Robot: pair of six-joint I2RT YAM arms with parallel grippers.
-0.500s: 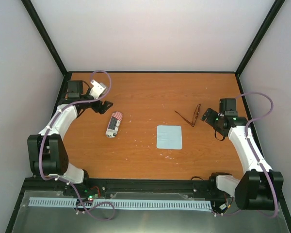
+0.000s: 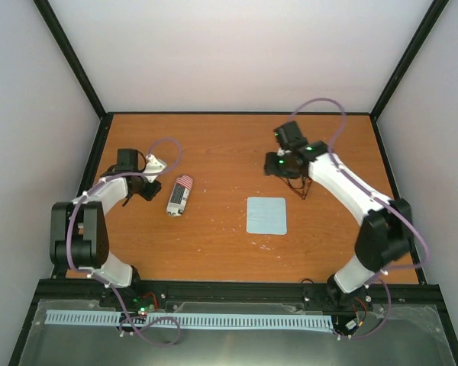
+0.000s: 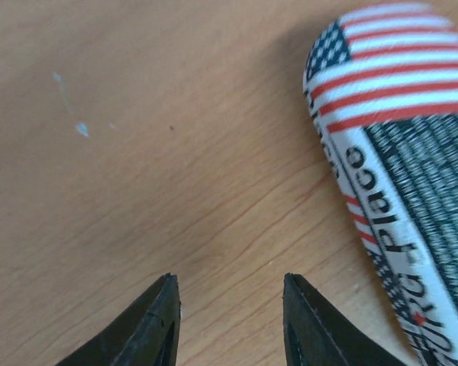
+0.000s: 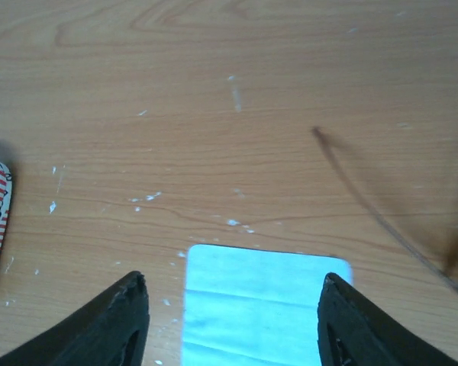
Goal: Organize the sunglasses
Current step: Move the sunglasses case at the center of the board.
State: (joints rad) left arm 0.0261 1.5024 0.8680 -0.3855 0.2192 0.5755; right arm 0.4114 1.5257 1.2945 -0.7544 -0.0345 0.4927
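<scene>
Right gripper (image 4: 233, 280) near sunglasses (image 4: 370, 206).
We see both grippers' fingers spread apart, gripping nothing; left gripper (image 3: 229, 280) sits beside flag case (image 3: 397, 152).

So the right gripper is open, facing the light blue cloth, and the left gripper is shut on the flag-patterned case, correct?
No. The left gripper is open and empty: the left wrist view shows the flag-patterned case lying beside its fingers, not between them. The right gripper is open, facing the light blue cloth.
</scene>
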